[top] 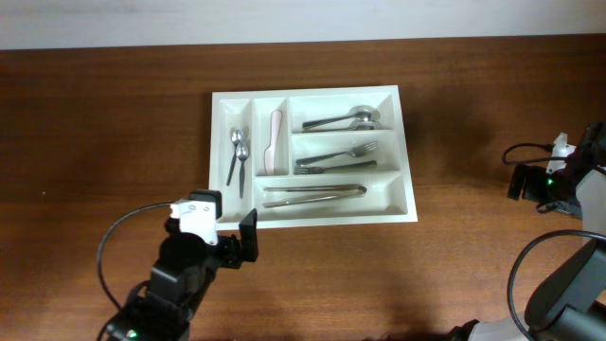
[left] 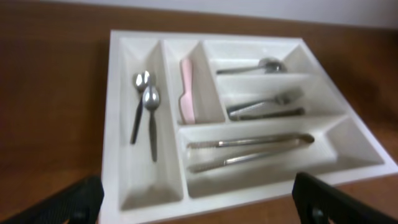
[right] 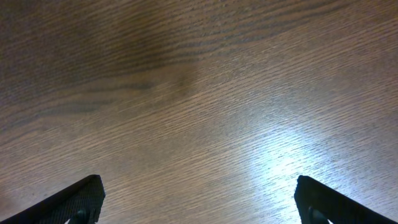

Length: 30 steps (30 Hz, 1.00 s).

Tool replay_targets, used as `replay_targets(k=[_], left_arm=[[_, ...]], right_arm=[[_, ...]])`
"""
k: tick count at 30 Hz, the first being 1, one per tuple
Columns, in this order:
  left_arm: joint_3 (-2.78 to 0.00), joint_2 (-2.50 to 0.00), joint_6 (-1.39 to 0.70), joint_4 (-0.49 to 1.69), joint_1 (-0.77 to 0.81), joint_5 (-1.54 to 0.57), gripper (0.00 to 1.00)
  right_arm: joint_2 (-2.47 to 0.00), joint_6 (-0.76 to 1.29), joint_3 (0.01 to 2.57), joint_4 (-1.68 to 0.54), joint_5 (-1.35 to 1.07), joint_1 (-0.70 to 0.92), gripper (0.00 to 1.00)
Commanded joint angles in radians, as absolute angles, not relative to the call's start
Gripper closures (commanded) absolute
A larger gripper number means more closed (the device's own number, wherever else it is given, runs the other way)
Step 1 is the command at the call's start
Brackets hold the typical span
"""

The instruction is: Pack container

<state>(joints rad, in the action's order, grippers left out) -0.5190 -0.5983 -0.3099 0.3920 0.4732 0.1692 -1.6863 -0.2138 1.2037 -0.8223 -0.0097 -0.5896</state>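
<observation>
Overhead: tray (top: pixel 322 220) is sitting mid-table with cutlery (top: pixel 327 154) in every compartment. Left gripper (top: pixel 220 232) is hovering at its near-left corner. Right gripper (top: pixel 530 180) is sitting well off right, probably spread.

Left wrist: left gripper (left: pixel 199 202) is gaping, empty. Tray (left: pixel 112 124) is looking stiff, light and slick. Grip a rim wall and keep it level, since loose cutlery slides.

Right wrist: right gripper (right: pixel 199 199) is gaping over bare table (right: pixel 186 93).

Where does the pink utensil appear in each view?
Overhead: pink utensil in the second narrow compartment of the container, left of centre.
Left wrist: pink utensil, same compartment, upper middle.
Right wrist: absent; only table shows.
Shared landmark: two spoons left of it.
</observation>
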Motion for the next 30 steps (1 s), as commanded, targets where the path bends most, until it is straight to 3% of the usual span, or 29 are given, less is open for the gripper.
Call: replay_targets(k=[1,14,21,30], left_arm=[[-0.427,-0.532,-0.294,0.295,0.442,0.175,0.01],[-0.174,-0.197,-0.292,0.210,0.160,0.207,0.01],[-0.124,-0.099,-0.128,0.097,0.037,0.099,0.01],[-0.041,-0.004,-0.047,0.097,-0.023,-0.001,0.01]], right_arm=[[-1.692,-0.217,1.204,-0.822,-0.019,-0.590,0.01],[-1.692,-0.217,1.204,-0.822,-0.019,-0.590,0.01],[-1.692,-0.217,1.204,-0.822,-0.019,-0.590,0.01],[-1.692,-0.217,1.204,-0.822,-0.019,-0.590,0.01]])
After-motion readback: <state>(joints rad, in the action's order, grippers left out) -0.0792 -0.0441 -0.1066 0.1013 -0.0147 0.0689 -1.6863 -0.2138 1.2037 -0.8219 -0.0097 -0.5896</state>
